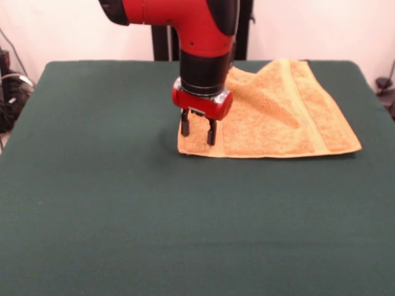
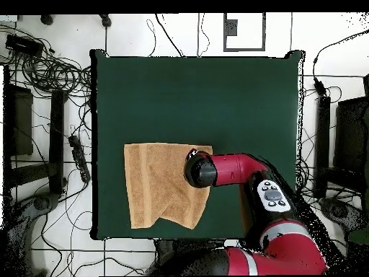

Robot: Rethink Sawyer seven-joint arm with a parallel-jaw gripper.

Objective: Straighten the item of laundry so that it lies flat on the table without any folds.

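The orange-tan washcloth (image 1: 278,117) lies on the dark green table (image 1: 123,216) toward the far right in the front view. Its far part is rumpled, with a raised diagonal fold, and its near edge lies flat. My gripper (image 1: 197,131) is open, pointing straight down over the cloth's near left corner, with its fingertips (image 1: 184,128) at or just above the fabric. In the overhead view the cloth (image 2: 155,184) lies at the left near the table's (image 2: 202,94) bottom edge. One of its corners is folded in. The arm's wrist (image 2: 200,171) covers the cloth's right edge and hides the gripper.
The robot's pedestal (image 1: 162,37) stands behind the table's far edge. Cables (image 2: 50,72) and dark equipment (image 2: 21,122) lie on the floor around the table. The cloth sits close to the table's edge on the robot's side.
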